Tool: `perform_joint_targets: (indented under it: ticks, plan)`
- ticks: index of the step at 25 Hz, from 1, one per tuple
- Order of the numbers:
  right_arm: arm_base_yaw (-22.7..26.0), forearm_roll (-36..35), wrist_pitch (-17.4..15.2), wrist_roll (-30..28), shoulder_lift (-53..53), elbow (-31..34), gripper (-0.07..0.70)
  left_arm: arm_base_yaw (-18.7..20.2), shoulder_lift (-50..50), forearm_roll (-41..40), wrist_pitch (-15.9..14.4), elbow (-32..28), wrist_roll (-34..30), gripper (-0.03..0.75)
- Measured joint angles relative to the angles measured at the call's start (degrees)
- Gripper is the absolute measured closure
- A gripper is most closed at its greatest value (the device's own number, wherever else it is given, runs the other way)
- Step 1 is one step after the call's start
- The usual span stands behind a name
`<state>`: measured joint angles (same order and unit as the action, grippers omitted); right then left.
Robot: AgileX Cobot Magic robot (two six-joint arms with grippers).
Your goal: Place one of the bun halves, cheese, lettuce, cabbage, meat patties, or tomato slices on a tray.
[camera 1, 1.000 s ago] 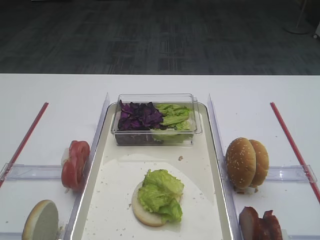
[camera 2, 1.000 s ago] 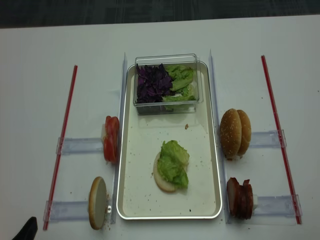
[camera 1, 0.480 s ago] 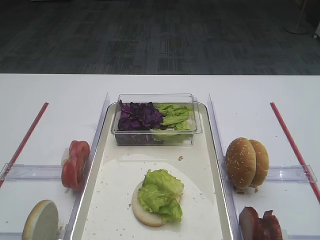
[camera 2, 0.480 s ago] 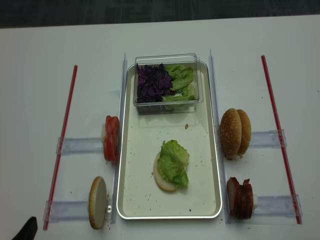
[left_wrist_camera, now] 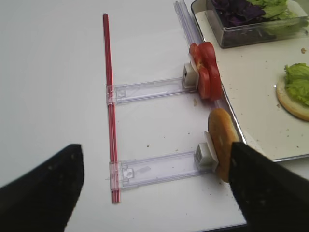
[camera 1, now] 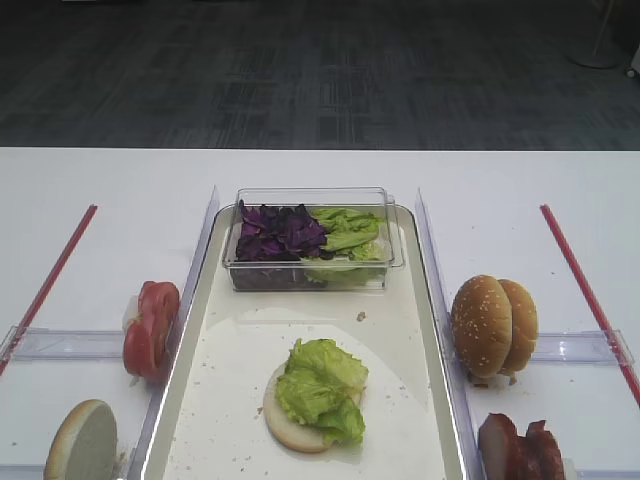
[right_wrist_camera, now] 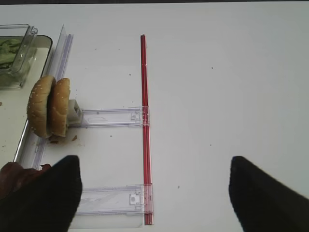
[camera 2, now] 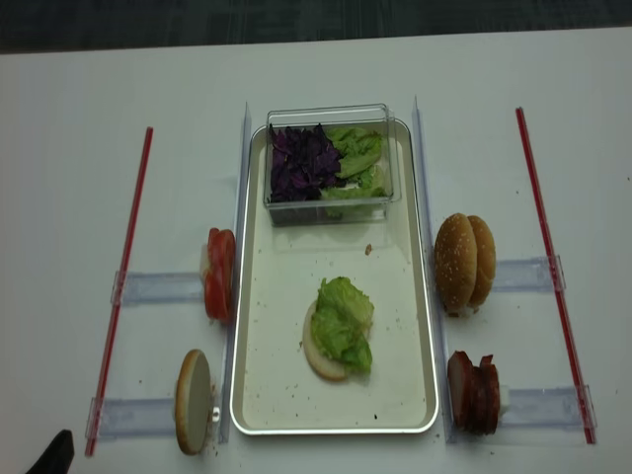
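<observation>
Occupying the middle of the table [camera 1: 100, 180], the tray [camera 2: 420, 326] is the largest item. It holds a pale bun half [camera 2: 318, 354] lying flat, cut face up, with a lettuce leaf [camera 2: 344, 321] resting on top of it. At the tray's far end sits a clear box [camera 2: 330, 206] containing purple leaves [camera 2: 301, 166] on its left side and green leaves [camera 2: 357, 158] on its right. Crumbs are scattered across the tray floor.

Two clear racks stand on each side of the tray. On the right, the far rack carries two seeded bun halves [camera 2: 466, 261] on edge; the near rack carries meat patties [camera 2: 473, 392] on edge. On the left, the far rack carries tomato slices [camera 2: 218, 274] on edge; the near rack carries one bun half [camera 2: 193, 400] on edge.

The right gripper [right_wrist_camera: 154, 193] hangs over bare table with its fingers spread wide and nothing between them. The left gripper [left_wrist_camera: 154, 188] likewise shows two dark fingers well apart, holding nothing.
</observation>
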<state>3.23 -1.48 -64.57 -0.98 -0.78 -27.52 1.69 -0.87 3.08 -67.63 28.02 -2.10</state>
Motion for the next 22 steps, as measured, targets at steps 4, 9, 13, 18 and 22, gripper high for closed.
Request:
perform_joint_targets:
  ticks: [4, 9, 13, 18, 22]
  plan:
    - [0.0, 0.0, 0.0, 0.0, 0.0, 0.0, -0.003, 0.0, 0.0, 0.0, 0.0, 0.0, 0.0, 0.151]
    - [-1.8, 0.0, 0.0, 0.0, -0.1, 0.0, -0.003, 0.0, 0.0, 0.0, 0.0, 0.0, 0.0, 0.151]
    - [-1.9, 0.0, 0.0, 0.0, -0.1, 0.0, -0.003, 0.0, 0.0, 0.0, 0.0, 0.0, 0.0, 0.151]
    - [-1.9, 0.0, 0.0, 0.0, -0.1, 0.0, -0.003, 0.0, 0.0, 0.0, 0.0, 0.0, 0.0, 0.151]
    - [-2.0, 0.0, 0.0, 0.0, -0.1, 0.0, -0.003, 0.0, 0.0, 0.0, 0.0, 0.0, 0.0, 0.151]
